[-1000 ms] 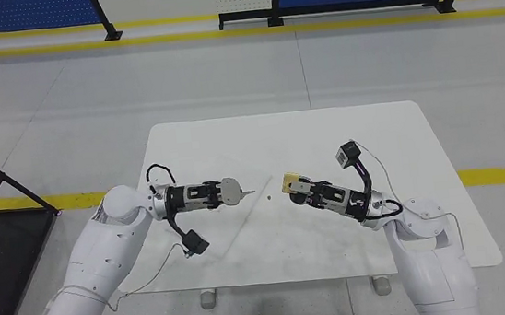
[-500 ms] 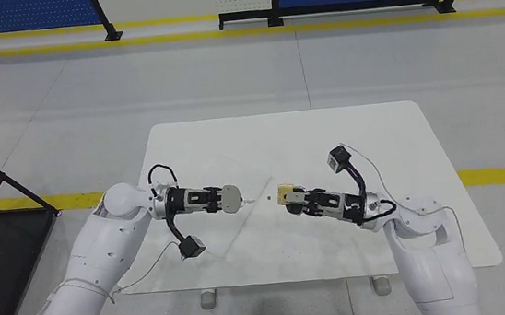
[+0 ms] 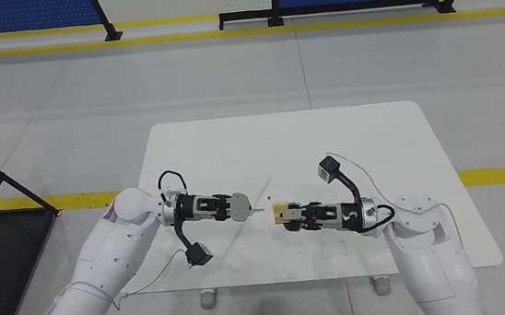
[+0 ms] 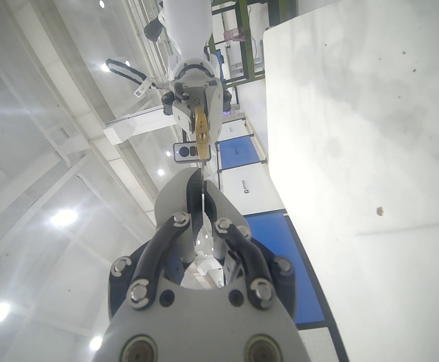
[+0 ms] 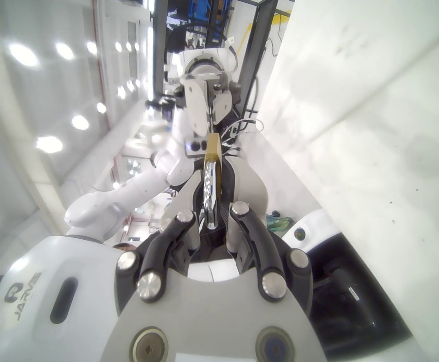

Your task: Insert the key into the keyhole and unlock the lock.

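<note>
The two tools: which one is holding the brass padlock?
The right tool: it is shut on the brass padlock, gripping its silver shackle, with the body pointing at the other arm. The left tool pinches only the thin key.

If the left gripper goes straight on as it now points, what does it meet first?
Probably the brass lock held by the right gripper straight ahead; the key that the left gripper holds would touch it first. Depth unclear.
</note>
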Robot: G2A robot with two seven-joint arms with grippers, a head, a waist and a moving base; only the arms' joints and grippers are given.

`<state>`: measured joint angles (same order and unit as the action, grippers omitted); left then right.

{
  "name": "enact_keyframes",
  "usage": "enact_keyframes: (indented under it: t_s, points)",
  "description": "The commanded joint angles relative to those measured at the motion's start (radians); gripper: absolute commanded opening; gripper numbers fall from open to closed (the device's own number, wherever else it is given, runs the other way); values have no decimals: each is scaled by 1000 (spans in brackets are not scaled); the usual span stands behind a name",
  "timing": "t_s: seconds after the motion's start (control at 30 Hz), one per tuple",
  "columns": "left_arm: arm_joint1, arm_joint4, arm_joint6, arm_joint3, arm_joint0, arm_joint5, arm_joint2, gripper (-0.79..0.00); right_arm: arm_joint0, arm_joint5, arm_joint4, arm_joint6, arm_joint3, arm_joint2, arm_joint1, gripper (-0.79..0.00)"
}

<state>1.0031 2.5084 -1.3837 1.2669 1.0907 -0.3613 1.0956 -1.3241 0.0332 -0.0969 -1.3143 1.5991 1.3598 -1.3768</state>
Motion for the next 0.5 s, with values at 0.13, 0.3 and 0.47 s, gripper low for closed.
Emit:
enact_keyframes:
  t_s: [0.13, 0.3, 0.47]
  points:
    - [-3, -2, -4, 13, 5, 12, -5, -785, 0, 0, 0, 0, 0, 0, 0, -785]
    - [-5, -3, -7, 22, 7, 24, -11, -785, 0, 0, 0, 0, 0, 0, 0, -785]
    - [-7, -16, -6, 37, 8, 47, -15, -785, 0, 0, 0, 0, 0, 0, 0, -785]
